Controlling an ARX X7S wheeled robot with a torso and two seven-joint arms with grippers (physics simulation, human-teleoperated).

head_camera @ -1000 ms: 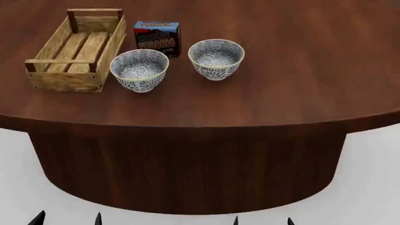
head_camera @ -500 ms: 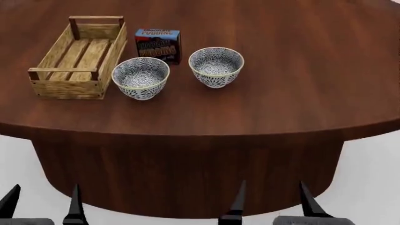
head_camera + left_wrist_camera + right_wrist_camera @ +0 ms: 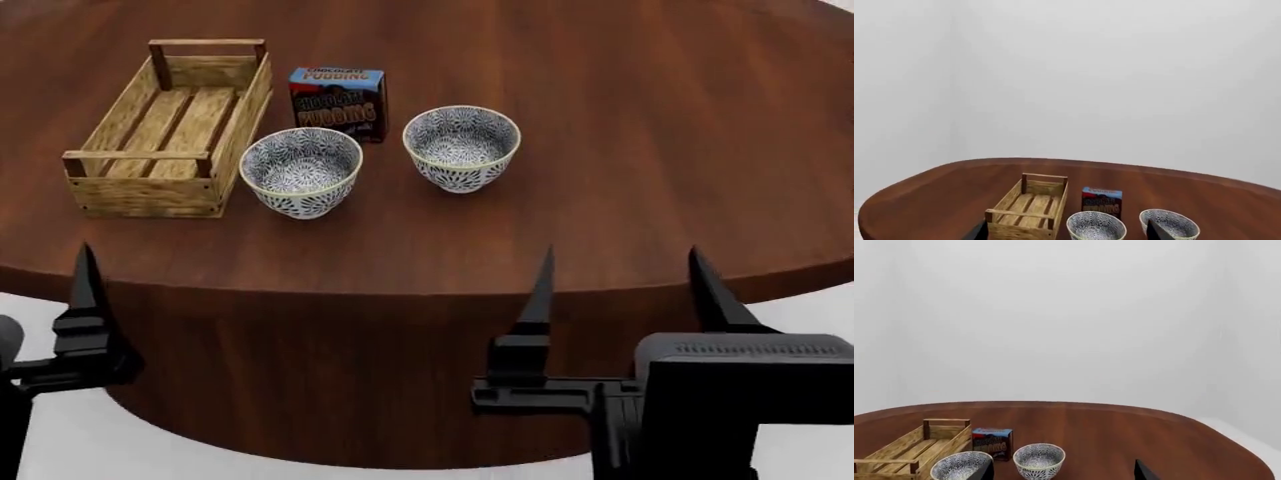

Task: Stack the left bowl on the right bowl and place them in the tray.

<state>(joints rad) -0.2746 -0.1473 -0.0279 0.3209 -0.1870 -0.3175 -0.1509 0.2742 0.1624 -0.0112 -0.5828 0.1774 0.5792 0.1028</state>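
2 bowls, left bowl [image 3: 300,170] and right bowl [image 3: 462,146], beyond open right pincer [image 3: 621,275], left pincer [image 3: 88,290] state unclear

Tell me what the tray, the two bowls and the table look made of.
Tray: light unfinished wood, with visible plank grain, slats and darker corner posts. Left bowl and right bowl: probably glazed ceramic, white with a fine blue pattern and pale rims. Table: dark reddish-brown wood with a satin finish and faint grain streaks.

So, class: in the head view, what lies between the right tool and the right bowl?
Only bare table: nothing stands between the right tool and the right bowl.
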